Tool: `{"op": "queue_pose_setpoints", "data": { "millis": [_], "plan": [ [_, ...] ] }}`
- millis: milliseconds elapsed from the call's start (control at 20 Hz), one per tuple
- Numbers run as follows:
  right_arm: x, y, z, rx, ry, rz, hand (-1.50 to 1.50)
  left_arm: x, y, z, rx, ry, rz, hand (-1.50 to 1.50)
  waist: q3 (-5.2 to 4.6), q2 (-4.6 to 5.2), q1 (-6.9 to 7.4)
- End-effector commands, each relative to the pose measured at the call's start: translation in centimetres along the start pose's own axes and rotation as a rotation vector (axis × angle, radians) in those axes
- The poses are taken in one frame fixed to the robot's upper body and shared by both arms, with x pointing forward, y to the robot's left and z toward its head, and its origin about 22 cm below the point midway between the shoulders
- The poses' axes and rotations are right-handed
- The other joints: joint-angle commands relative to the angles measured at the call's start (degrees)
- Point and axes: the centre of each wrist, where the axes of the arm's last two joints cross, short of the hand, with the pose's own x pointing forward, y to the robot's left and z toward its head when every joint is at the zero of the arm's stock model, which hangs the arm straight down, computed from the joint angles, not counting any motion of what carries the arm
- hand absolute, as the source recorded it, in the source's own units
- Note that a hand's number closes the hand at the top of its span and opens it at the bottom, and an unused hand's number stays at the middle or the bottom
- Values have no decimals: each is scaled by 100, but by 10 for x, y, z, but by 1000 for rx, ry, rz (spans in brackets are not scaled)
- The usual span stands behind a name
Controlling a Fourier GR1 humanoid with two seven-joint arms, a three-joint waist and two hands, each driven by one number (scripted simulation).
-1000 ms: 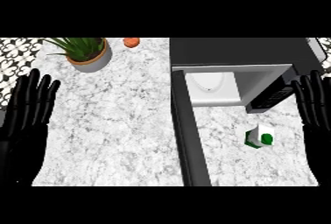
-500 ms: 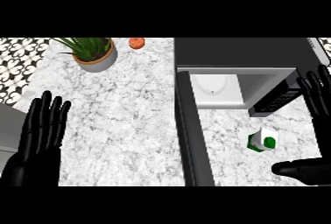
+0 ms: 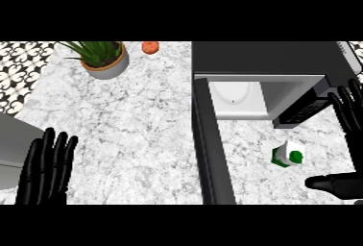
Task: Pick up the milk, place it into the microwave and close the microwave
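Observation:
The milk (image 3: pixel 287 156), a small white carton with a green cap and green base, stands on the marble counter in front of the open microwave (image 3: pixel 262 60). The microwave door (image 3: pixel 212 158) swings out toward me, left of the carton. A white plate (image 3: pixel 237 96) lies inside the cavity. My right hand (image 3: pixel 350 110) is open at the right edge, fingers straight up beside the microwave's panel, with its thumb (image 3: pixel 333 184) low and right of the milk, apart from it. Open and flat, my left hand (image 3: pixel 47 166) shows at lower left, far from the milk.
A potted green plant (image 3: pixel 105 60) and a small orange fruit (image 3: pixel 150 47) sit at the back of the counter. A grey object (image 3: pixel 10 144) juts in at the left edge. A patterned tile floor (image 3: pixel 21 60) shows at the top left.
My left hand has slid right and lower in the view. The right hand has come in, its thumb now showing just right of the milk. The milk has not moved.

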Motion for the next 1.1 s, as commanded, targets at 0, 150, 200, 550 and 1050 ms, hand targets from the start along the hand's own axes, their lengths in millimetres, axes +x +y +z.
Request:
{"op": "queue_pose_setpoints", "data": {
  "millis": [0, 150, 200, 550, 1050],
  "plan": [
    [-30, 14, -2, -15, 42, 14, -150, 9, 4, 19, 6, 4, -7, -150, 0, 1, 34],
    [-42, -9, 4, -24, 74, 33, -150, 11, -7, 25, 5, -7, -10, -150, 2, 2, 29],
    [-36, 1, 0, -33, 76, 39, -150, 6, -6, 24, -2, -8, -18, -150, 0, 1, 13],
    [-81, -21, 47, -28, 141, 79, -150, 18, -7, 19, -12, -2, -1, -150, 2, 7, -14],
    [-138, -52, 79, -117, 163, 92, -150, 22, -17, 41, -4, -2, -11, -150, 4, 3, 34]
  ]
}}
